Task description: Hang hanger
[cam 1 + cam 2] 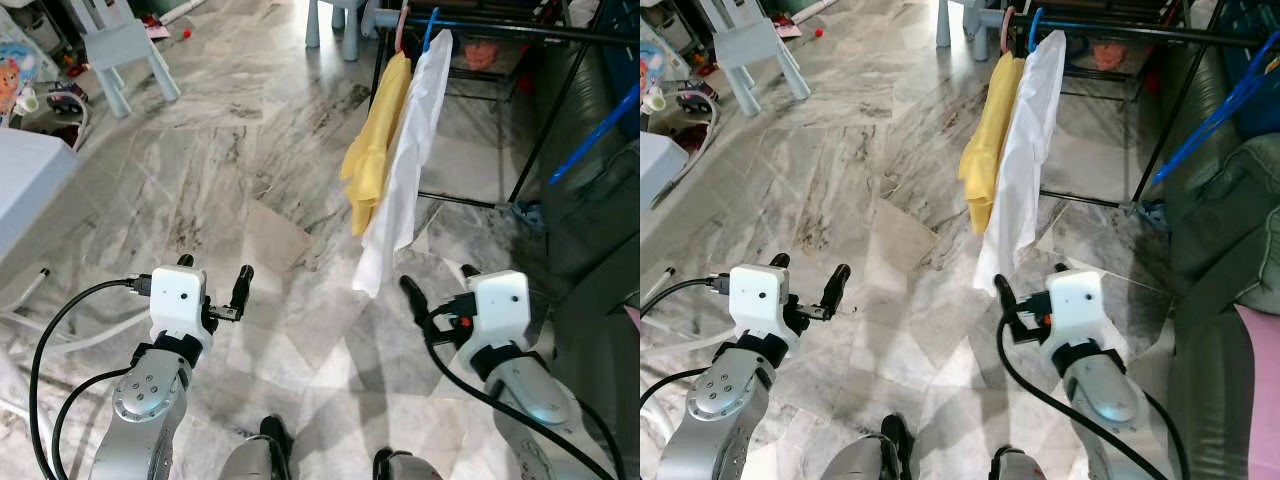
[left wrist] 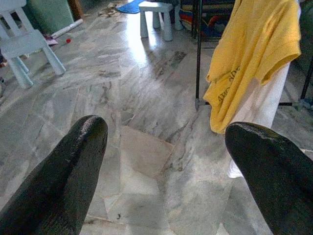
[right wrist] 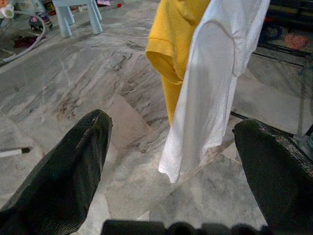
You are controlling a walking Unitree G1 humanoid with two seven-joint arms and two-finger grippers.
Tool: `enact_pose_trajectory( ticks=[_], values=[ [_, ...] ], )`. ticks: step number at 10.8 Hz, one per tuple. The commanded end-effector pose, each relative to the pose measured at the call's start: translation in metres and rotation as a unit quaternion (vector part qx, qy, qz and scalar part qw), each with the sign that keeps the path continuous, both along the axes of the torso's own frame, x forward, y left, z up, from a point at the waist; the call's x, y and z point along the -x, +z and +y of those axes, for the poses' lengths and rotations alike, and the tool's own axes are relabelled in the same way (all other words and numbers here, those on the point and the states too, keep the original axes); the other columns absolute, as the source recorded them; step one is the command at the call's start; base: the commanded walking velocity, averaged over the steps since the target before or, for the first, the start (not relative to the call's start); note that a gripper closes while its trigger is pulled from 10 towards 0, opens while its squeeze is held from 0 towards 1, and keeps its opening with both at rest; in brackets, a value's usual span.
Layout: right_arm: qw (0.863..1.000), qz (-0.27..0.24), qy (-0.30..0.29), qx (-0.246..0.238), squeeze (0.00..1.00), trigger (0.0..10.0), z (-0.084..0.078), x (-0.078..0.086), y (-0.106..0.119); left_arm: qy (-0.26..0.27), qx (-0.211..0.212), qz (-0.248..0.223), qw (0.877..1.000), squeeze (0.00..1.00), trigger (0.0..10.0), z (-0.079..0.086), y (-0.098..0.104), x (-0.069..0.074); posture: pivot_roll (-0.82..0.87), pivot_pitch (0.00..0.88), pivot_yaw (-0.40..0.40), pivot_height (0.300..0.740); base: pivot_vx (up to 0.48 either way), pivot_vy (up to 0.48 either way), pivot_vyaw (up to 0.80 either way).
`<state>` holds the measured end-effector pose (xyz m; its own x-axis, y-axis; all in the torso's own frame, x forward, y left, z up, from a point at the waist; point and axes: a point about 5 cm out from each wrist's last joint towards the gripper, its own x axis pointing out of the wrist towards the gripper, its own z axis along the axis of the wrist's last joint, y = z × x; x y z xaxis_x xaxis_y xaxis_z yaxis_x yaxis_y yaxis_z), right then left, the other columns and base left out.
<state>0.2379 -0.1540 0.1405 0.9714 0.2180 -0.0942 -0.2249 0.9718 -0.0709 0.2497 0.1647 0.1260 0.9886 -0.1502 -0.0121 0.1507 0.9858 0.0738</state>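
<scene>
A white shirt [image 1: 410,150] hangs on a blue hanger [image 1: 431,28] from the black clothes rack rail [image 1: 520,30]. Beside it, a yellow shirt [image 1: 377,140] hangs on a pink hanger [image 1: 401,30]. Both shirts also appear in the right wrist view: white shirt [image 3: 210,83], yellow shirt [image 3: 171,44]. My left gripper [image 1: 213,282] is open and empty, low and left of the shirts. My right gripper [image 1: 437,285] is open and empty, just below the white shirt's hem. Nothing lies between the fingers [image 2: 58,181] of either gripper.
A marble floor [image 1: 250,170] spreads ahead. A pale blue child's chair [image 1: 120,45] stands at the far left and a stool [image 1: 335,20] at the back. A dark sofa [image 1: 590,230] with a blue pole [image 1: 595,130] lies right. A white surface [image 1: 30,180] juts in at left.
</scene>
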Motion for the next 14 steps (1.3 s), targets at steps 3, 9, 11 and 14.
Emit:
enact_pose_trajectory(
  ticks=[3, 9, 11, 14],
  values=[
    [1.000, -0.009, -0.005, -0.001, 0.00, 10.0, -0.001, -0.003, 0.006, 0.008, -0.012, 0.003, 1.000, 0.00, 10.0, 0.006, 0.002, 0.003, -0.13, 0.287, 0.082, 0.740, 0.000, 0.000, 0.00],
    [1.000, 0.004, -0.004, -0.009, 0.00, 10.0, 0.003, 0.008, 0.000, 0.018, -0.019, 0.007, 1.000, 0.00, 10.0, 0.012, 0.002, 0.003, -0.12, 0.287, 0.098, 0.740, 0.000, 0.000, 0.00],
    [1.000, 0.002, -0.005, -0.009, 0.00, 10.0, 0.003, 0.006, 0.001, 0.019, -0.018, 0.004, 1.000, 0.00, 10.0, 0.012, 0.004, 0.002, -0.12, 0.286, 0.098, 0.740, 0.000, 0.000, 0.00],
    [1.000, 0.003, -0.004, -0.010, 0.00, 10.0, 0.004, 0.007, 0.001, 0.017, -0.018, 0.003, 1.000, 0.00, 10.0, 0.011, 0.004, 0.001, -0.12, 0.289, 0.098, 0.740, 0.000, 0.000, 0.00]
  ],
)
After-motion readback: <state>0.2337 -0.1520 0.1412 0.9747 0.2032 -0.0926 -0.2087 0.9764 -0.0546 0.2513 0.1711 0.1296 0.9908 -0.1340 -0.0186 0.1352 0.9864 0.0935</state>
